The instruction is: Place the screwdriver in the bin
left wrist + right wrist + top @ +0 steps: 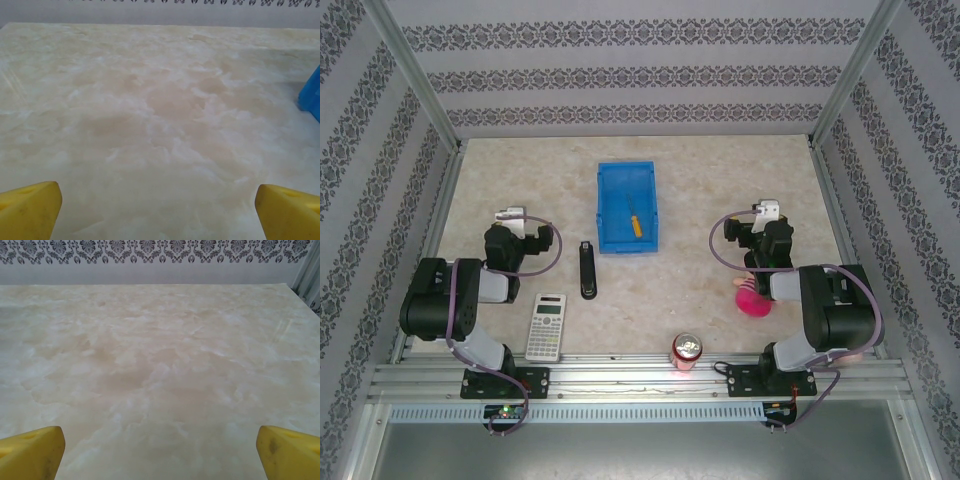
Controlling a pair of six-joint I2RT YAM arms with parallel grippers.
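The small screwdriver [635, 224], orange-yellow handle and thin shaft, lies inside the blue bin [614, 190] at the middle of the table, toward its right wall. My left gripper [508, 215] rests folded back at the left, well apart from the bin; in the left wrist view it [159, 210] is open, yellow fingertips [30, 207] wide apart over bare table, with a blue corner of the bin [311, 97] at the right edge. My right gripper [766, 212] sits at the right, also [160, 450] open with nothing between its yellow fingertips [287, 450].
A black stapler [587, 270] lies below the bin's left corner. A calculator [547, 326] sits near the left arm. A red can [686, 351] stands at the front edge. A pink object [752, 298] lies beside the right arm. Patterned walls enclose the table.
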